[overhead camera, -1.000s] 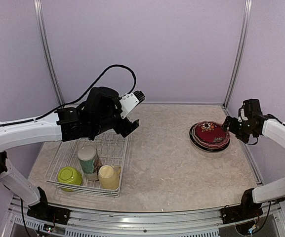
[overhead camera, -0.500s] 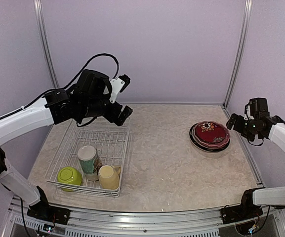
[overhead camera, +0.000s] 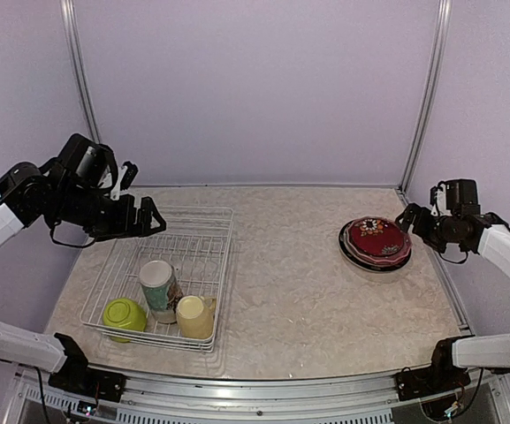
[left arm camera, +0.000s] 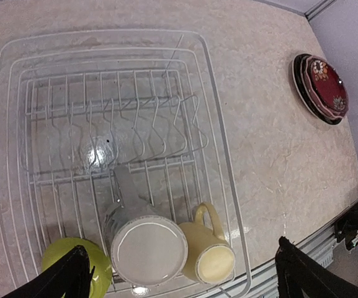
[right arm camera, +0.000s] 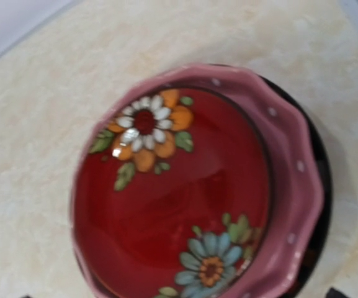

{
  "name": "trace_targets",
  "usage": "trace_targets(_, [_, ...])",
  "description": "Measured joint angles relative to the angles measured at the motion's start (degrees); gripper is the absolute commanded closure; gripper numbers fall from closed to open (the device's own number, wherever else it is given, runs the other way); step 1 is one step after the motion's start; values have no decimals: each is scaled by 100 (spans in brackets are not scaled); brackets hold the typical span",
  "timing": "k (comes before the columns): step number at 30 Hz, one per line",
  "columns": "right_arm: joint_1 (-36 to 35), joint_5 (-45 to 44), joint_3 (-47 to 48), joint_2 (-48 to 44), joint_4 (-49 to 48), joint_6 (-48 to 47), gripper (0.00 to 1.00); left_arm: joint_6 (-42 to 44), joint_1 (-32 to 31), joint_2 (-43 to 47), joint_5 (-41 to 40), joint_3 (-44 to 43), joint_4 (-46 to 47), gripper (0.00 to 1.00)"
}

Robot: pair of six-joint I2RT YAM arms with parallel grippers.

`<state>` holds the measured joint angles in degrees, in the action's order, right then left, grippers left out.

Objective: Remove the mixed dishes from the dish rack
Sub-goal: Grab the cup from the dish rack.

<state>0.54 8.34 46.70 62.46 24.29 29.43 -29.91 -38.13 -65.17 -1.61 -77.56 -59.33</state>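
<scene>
The white wire dish rack [overhead camera: 210, 256] stands at the left of the table. Its near end holds a lime-green bowl [overhead camera: 124, 315], a white floral mug [overhead camera: 157, 284] and a pale yellow mug [overhead camera: 195, 316] standing upside down. My left gripper [overhead camera: 147, 218] hangs open and empty above the rack's far left side. The left wrist view looks down on the rack [left arm camera: 219, 143], the white mug [left arm camera: 149, 249], the yellow mug [left arm camera: 216, 256] and the bowl [left arm camera: 101, 264]. The stacked plates [overhead camera: 376, 241], dark red on top, lie at the right. My right gripper [overhead camera: 411, 217] is open just right of them.
In the right wrist view the dark red flowered plate [right arm camera: 172, 198] lies on a pink dotted plate [right arm camera: 290, 180] over a black one [right arm camera: 321, 186]. The rack's upright prongs [left arm camera: 129, 124] hold nothing. Booth walls and metal posts [overhead camera: 422, 97] close the back and sides.
My left arm has swung from over the rack's far right corner to its left side. The right gripper has shifted only slightly beside the plates.
</scene>
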Motion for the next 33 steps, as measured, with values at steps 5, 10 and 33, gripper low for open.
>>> trace_targets(5, [0,225,-35,0,-184,4,0,-466,17,-221,286,286,-544,1])
trace_targets(10, [0,356,-103,-85,-216,24,0,-654,4,-859,297,492,-748,1])
trace_targets(33, [0,601,-393,-282,-367,149,0,-861,-437,-2188,-164,1014,-555,15])
